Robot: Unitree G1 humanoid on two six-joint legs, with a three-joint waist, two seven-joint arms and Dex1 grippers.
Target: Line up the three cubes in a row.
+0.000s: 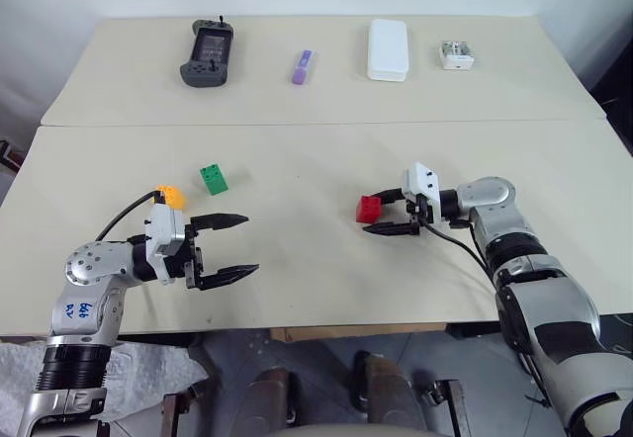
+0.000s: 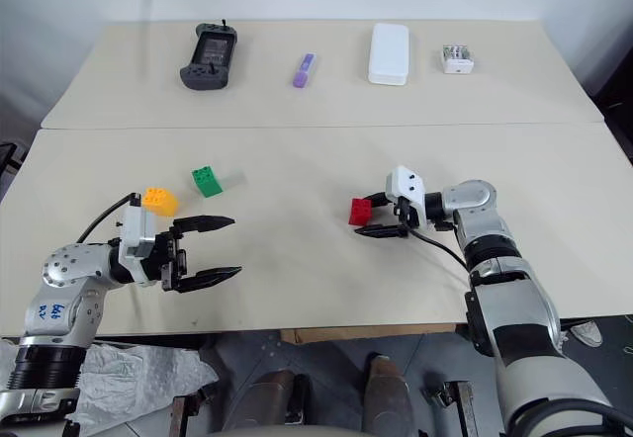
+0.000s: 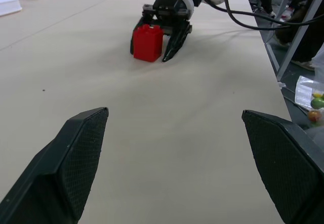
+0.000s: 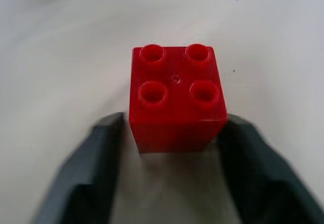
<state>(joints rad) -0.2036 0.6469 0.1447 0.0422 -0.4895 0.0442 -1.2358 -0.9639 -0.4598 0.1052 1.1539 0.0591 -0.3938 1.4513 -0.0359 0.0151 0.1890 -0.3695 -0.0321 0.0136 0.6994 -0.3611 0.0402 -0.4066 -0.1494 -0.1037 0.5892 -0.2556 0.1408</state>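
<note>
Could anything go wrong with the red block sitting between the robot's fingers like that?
Maybe. The red cube sits on the table between the right gripper fingers, so pulling away crookedly could drag or spin it. The green cube and orange-yellow cube lie far across the table, so the row is nowhere near lined up. The wide-open left gripper hovers beside the orange-yellow cube and could bump it.
</note>
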